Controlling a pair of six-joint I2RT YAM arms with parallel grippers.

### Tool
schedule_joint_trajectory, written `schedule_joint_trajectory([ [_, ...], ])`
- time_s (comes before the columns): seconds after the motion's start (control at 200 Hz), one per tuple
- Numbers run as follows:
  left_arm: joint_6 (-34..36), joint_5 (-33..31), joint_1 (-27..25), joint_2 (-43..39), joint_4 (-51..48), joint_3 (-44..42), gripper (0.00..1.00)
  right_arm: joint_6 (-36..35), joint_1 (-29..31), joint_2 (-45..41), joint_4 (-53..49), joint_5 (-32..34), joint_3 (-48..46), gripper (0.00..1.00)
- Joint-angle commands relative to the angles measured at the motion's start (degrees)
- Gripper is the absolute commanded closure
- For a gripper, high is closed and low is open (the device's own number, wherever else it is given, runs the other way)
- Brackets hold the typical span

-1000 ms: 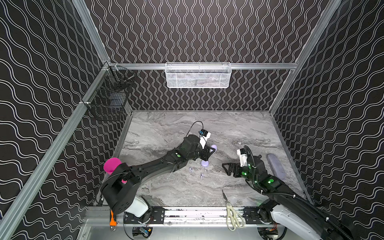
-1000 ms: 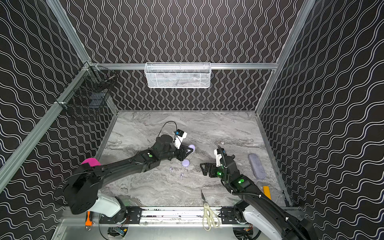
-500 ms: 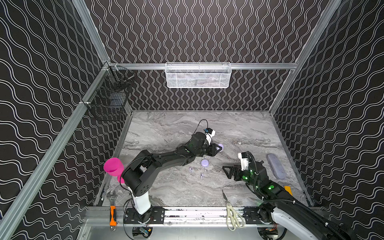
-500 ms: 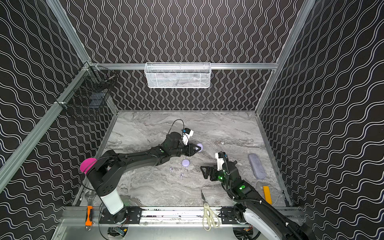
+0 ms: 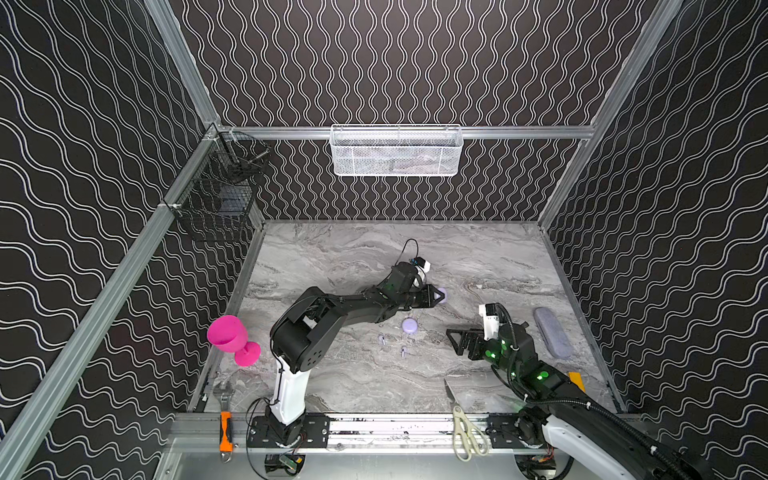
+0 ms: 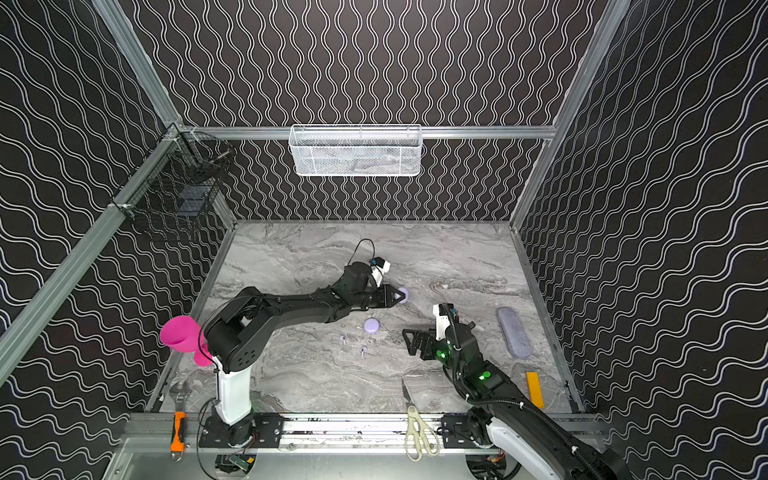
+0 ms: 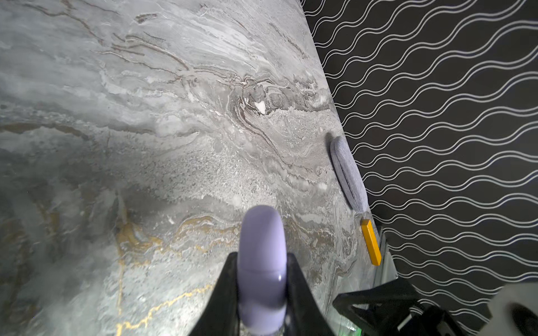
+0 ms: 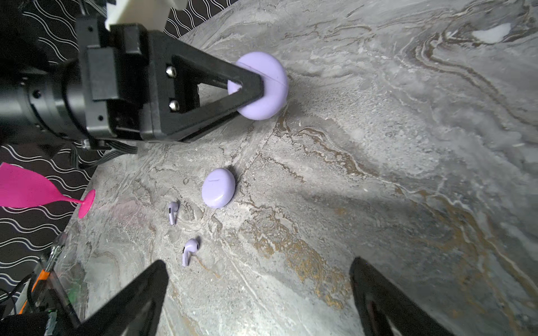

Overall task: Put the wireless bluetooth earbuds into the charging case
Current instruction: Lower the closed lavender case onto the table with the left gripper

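Note:
My left gripper (image 5: 434,297) is shut on a round lavender charging case (image 8: 269,84), which it holds on edge just over the marble near the table's middle; in the left wrist view the case (image 7: 261,232) fills the gap between the fingers. A second lavender case (image 5: 409,325) lies flat and closed in front of it. Two small lavender earbuds (image 8: 172,212) (image 8: 189,251) lie on the marble beside that case, also seen in a top view (image 6: 343,338) (image 6: 363,351). My right gripper (image 8: 259,269) hovers open to their right with nothing between its fingers.
A pink goblet (image 5: 232,338) stands at the left edge. A grey oblong pouch (image 5: 552,332) and an orange block (image 5: 577,380) lie by the right wall. Scissors (image 5: 463,428) and a wrench (image 5: 224,415) rest at the front rail. A white mesh basket (image 5: 395,151) hangs on the back wall.
My left arm has stretched to the right, carrying the held case farther from the flat case and the earbuds. The right gripper has hardly shifted and stays open.

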Motion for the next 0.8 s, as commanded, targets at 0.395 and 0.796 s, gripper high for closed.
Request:
schedule_joint_trajectory([
  [0.395,-3.27,0.71,2.61,7.22,0.42,4.84,0.82,1.35,-0.86,1.21,1.39,2.08,0.27,0.01],
  [0.796,-3.38,3.39,4.69,10.83,0.56,7.35,0.81,1.42,-1.13,1.71,1.35,1.79,0.4,0.01],
])
